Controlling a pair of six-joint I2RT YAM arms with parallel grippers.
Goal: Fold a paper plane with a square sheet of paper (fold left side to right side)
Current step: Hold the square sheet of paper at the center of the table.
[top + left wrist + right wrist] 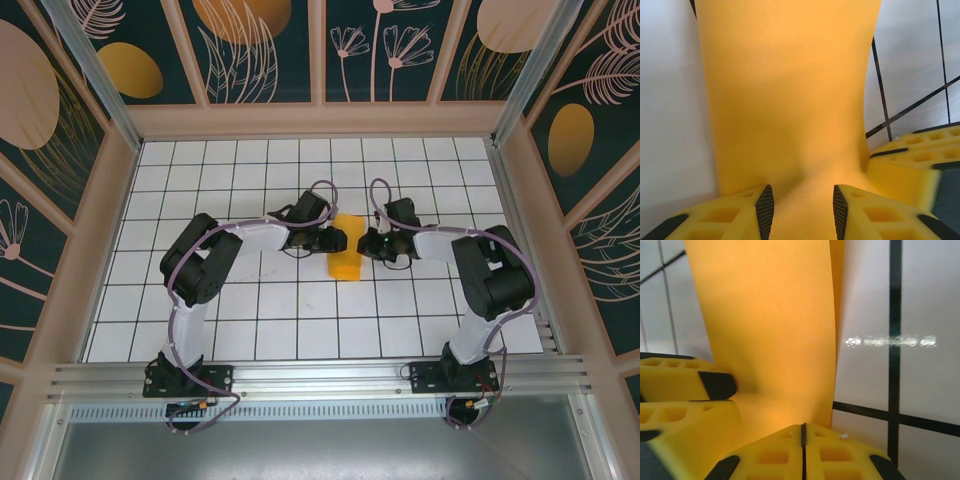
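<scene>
square sheet of paper [346, 255] folded narrow — no dart yet | left gripper [802, 210] loose astride it | right gripper [802, 437] clenched on its edge

**Sheet Partly Lost to Edges and Fingers**

From above, the middle of the square sheet of paper [345, 264] is partly hidden under the left gripper [338, 241] and the right gripper [363, 243], whose tips are too small to read. Both wrist views cut the sheet off at 12 o'clock. In the left wrist view, the right gripper at 4 o'clock is blurred. The right wrist view leaves unclear whether the sheet is pinched.
</scene>
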